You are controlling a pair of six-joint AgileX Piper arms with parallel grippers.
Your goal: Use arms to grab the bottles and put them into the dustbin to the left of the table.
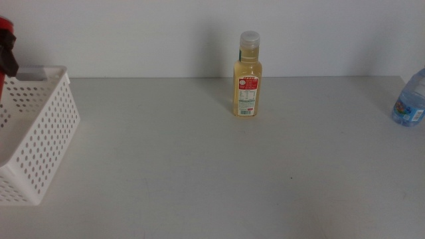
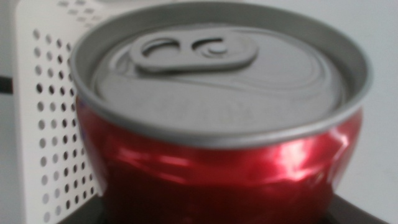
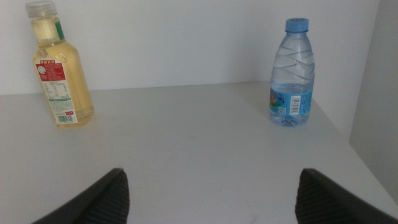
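Red can [image 2: 217, 162], dented, fills my left wrist view; left gripper [image 1: 8, 50] appears clenched on it at the dustbin [image 1: 40, 133] rim. Risk: releasing too near the wall, so it topples outside. Yellow bottle [image 1: 247, 83] stands mid-table, water bottle [image 1: 410, 99] far right (both untouched). Right gripper [image 3: 211, 193] waits, jaws spread.

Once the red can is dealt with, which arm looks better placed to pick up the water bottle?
Probably the right. Its open gripper faces the water bottle at the table's right edge, while the left gripper holds the red can at the dustbin.
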